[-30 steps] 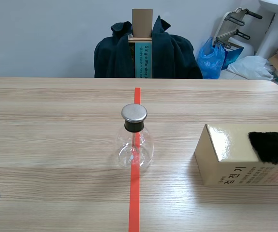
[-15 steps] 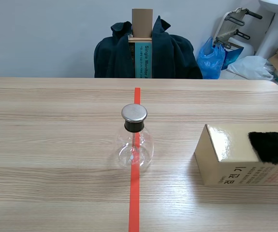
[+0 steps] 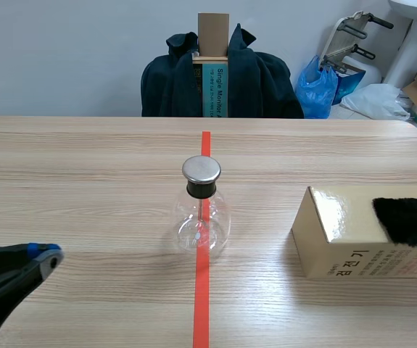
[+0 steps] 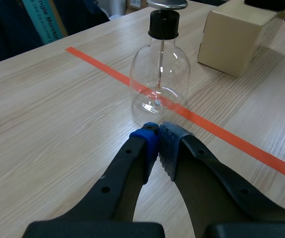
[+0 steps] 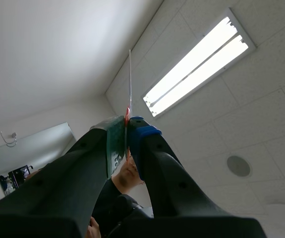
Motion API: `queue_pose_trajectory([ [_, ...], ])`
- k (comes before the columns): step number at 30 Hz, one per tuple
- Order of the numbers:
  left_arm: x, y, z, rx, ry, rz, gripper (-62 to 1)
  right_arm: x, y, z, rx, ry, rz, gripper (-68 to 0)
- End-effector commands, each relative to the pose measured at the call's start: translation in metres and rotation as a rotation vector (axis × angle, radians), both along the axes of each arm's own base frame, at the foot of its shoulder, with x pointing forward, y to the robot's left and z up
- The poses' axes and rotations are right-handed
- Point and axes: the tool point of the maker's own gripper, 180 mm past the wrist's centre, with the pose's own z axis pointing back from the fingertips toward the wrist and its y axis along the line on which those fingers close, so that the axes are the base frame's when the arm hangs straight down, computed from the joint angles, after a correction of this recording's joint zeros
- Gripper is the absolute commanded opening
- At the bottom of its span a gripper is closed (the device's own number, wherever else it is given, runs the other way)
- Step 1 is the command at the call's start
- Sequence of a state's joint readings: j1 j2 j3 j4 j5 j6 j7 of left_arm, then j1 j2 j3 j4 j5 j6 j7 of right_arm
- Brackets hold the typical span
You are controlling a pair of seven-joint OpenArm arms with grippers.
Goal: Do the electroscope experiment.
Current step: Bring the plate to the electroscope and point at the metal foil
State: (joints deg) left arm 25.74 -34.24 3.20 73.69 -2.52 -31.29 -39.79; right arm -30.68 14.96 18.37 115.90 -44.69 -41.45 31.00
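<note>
The electroscope point(image 3: 201, 214) is a clear glass flask with a black stopper and a flat metal disc on top. It stands on the red tape line at mid-table. My left gripper point(image 3: 48, 255) comes in low from the left, shut on nothing, well to the left of the flask. In the left wrist view its pads meet at the left gripper point(image 4: 158, 130), just short of the flask point(image 4: 160, 74) and not touching it. My right gripper point(image 5: 127, 124) points up at the ceiling, shut on a thin clear rod point(image 5: 130, 79) that sticks up past its pads. The right arm is out of the scene view.
A tan cardboard box point(image 3: 353, 239) lies at the right of the table with a black furry cloth point(image 3: 410, 220) on top; the same box point(image 4: 236, 42) lies beyond the flask in the left wrist view. A chair draped with a dark jacket point(image 3: 252, 80) stands behind the far edge.
My left gripper has gone from open to shut and the arm has moved in from the lower left corner toward the flask. The flask and box have not moved.
</note>
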Motion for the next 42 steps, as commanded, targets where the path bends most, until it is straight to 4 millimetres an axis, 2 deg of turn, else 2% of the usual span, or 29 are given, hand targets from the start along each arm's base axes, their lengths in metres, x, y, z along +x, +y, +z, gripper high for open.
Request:
queue_pose_trajectory([
  [1, 0.009, -0.008, 0.007, -0.013, -0.037, -0.006, -59.0, -0.002, 0.000, 0.008, -0.009, -0.025, 0.005, -66.8],
  [7, 0.032, -0.035, 0.005, 0.027, -0.077, -0.040, -59.0, 0.003, -0.001, 0.003, 0.015, 0.021, 0.017, -66.8],
  [13, 0.058, -0.048, -0.009, 0.062, -0.070, -0.018, -59.0, 0.006, -0.002, 0.000, 0.026, 0.049, 0.021, -66.9],
  [24, 0.091, -0.051, -0.050, 0.095, -0.004, 0.026, -58.8, 0.011, -0.004, -0.005, 0.046, 0.089, 0.020, -66.9],
  [30, 0.101, -0.055, -0.059, 0.094, 0.005, 0.035, -58.7, 0.012, -0.005, -0.006, 0.060, 0.097, 0.024, -66.9],
  [42, 0.098, -0.066, -0.062, 0.065, 0.008, 0.018, -57.7, 0.022, -0.010, -0.013, 0.091, 0.153, 0.018, -66.9],
])
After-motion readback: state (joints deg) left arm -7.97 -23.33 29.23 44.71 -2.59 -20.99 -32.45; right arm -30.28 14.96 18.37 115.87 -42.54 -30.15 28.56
